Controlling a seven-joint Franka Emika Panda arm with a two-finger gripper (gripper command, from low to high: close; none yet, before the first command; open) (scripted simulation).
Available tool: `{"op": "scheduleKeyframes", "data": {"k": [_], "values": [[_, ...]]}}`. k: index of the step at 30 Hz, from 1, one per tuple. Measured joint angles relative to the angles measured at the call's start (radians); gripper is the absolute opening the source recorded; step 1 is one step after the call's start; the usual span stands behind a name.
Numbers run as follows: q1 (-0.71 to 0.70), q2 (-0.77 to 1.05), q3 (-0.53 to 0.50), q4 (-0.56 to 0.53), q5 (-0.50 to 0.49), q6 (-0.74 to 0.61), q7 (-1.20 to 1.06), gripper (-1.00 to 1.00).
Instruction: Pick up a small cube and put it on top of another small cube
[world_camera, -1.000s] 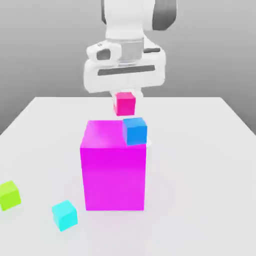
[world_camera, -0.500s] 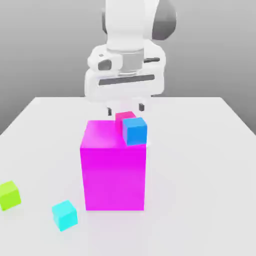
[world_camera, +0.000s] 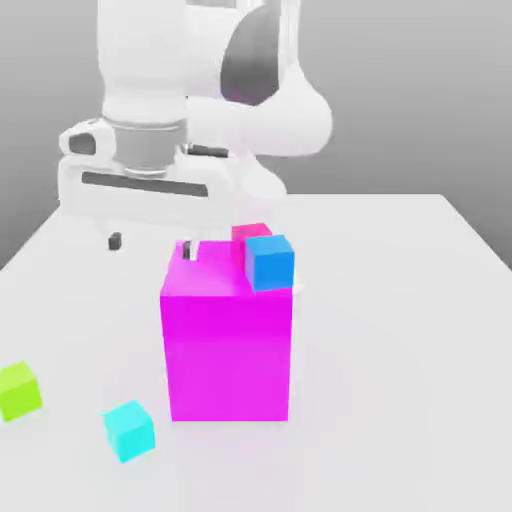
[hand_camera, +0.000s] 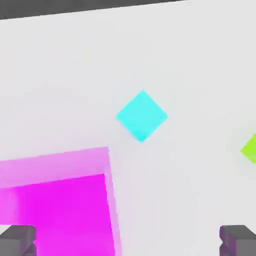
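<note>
Fingers (world_camera: 150, 245) spread, empty, left of centre; small pink cube (world_camera: 249, 232) sits behind small blue cube (world_camera: 270, 262), unstacked. A careless sweep could knock both off the large magenta block (world_camera: 228, 345).

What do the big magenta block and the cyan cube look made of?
Big magenta block: looks like matte plastic; flat uniform colour, crisp edges, no gloss. Cyan cube: the same look, even shading with no grain or texture. Both are simulator renders, so the material stays a guess.
</note>
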Motion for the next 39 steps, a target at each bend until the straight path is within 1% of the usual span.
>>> {"op": "scheduleKeyframes", "data": {"k": [5,9,12,15,18,21,22,29,34,39], "values": [[-0.068,0.181,-0.060,0.065,-0.001,0.117,0.056,1.00],[-0.119,0.327,-0.112,0.115,0.043,0.214,0.069,1.00],[-0.184,0.439,-0.130,0.153,0.115,0.286,0.052,1.00],[-0.230,0.550,-0.125,0.192,0.218,0.356,0.012,1.00],[-0.289,0.660,-0.095,0.227,0.323,0.427,-0.040,1.00],[-0.337,0.768,-0.042,0.251,0.383,0.511,-0.081,1.00],[-0.353,0.803,-0.024,0.259,0.398,0.538,-0.092,-1.00],[-0.359,0.811,-0.017,0.260,0.399,0.544,-0.093,-1.00],[-0.315,0.657,-0.076,0.228,0.314,0.425,-0.026,-1.00],[-0.209,0.553,-0.058,0.174,0.235,0.380,0.188,-1.00]]}}
